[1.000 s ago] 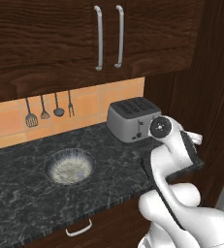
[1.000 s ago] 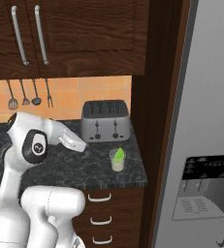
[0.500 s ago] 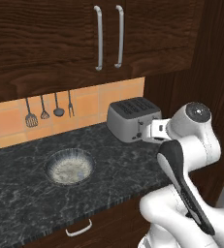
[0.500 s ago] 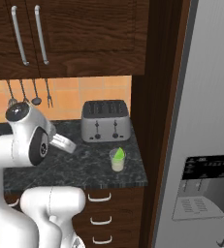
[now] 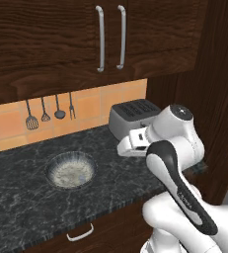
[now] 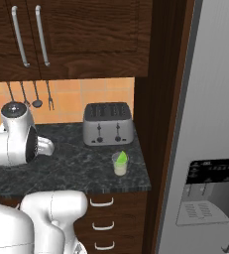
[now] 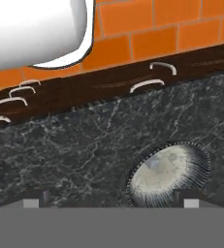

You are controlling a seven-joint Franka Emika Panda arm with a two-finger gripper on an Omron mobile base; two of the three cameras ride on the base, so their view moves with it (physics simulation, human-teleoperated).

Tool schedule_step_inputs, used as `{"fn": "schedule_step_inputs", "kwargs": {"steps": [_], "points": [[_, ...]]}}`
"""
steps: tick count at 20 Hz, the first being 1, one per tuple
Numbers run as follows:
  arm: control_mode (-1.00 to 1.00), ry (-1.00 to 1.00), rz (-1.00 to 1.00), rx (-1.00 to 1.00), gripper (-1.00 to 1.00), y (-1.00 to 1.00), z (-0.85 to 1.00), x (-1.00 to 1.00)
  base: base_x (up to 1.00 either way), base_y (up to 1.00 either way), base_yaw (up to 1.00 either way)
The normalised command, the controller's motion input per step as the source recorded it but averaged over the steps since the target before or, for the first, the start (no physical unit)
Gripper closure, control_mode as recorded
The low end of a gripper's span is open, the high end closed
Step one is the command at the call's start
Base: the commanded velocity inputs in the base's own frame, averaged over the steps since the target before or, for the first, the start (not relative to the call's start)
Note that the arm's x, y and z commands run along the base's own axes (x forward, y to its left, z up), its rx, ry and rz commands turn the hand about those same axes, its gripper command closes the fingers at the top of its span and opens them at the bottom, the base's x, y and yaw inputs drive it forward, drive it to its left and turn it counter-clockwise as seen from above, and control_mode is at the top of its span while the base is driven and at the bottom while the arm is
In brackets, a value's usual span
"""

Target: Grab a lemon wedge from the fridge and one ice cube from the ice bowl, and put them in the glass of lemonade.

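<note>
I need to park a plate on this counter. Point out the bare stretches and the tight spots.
Bare dark counter lies left of the ice bowl, and more between the bowl and the toaster. Another patch, seen from the right, runs left of the glass of lemonade. It is tight at the counter's right end, where glass and toaster stand close by the cabinet wall.

Flat, even rendered light, moderately bright, no single source evident; the dark marble counter [image 5: 17,197] reads clearly with no glare. No shade sits under the upper cabinets [image 6: 86,34] on the orange tile backsplash [image 5: 86,106], and only a faint shadow lies beside the toaster [image 6: 108,124]. All views are low in resolution and slightly soft, the ice bowl [image 7: 169,174] blurred and blocky in the hand view; no edge distortion.
</note>
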Motion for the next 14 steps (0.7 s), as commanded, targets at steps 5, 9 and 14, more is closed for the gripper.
{"fn": "schedule_step_inputs", "kwargs": {"steps": [5,9,14], "points": [[-1.00,0.15,0.29,-0.01,-1.00,1.00,0.00,0.00,0.00,0.00,0.00],[-1.00,0.12,0.28,-0.12,-1.00,1.00,-0.07,0.00,0.00,0.00,0.00],[-1.00,0.01,0.14,-0.24,-1.00,0.79,-0.42,0.01,0.00,0.00,0.00]]}}
